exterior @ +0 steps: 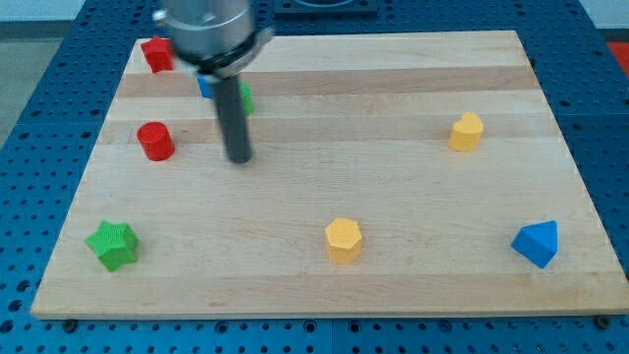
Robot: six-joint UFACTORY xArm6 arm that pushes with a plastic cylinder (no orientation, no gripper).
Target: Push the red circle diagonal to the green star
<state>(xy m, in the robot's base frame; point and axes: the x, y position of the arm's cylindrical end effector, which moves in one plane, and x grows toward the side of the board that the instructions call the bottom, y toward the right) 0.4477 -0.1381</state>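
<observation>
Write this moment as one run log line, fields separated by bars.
tip: right of red circle, apart | green star: bottom left | push: not yet done

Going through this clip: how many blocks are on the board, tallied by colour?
Red: 2, the red circle block and a red block at the top left corner
Green: 2, the green star block and a green block partly behind the rod
Blue: 2, a blue block at bottom right and one mostly hidden
Yellow: 2
Total: 8
</observation>
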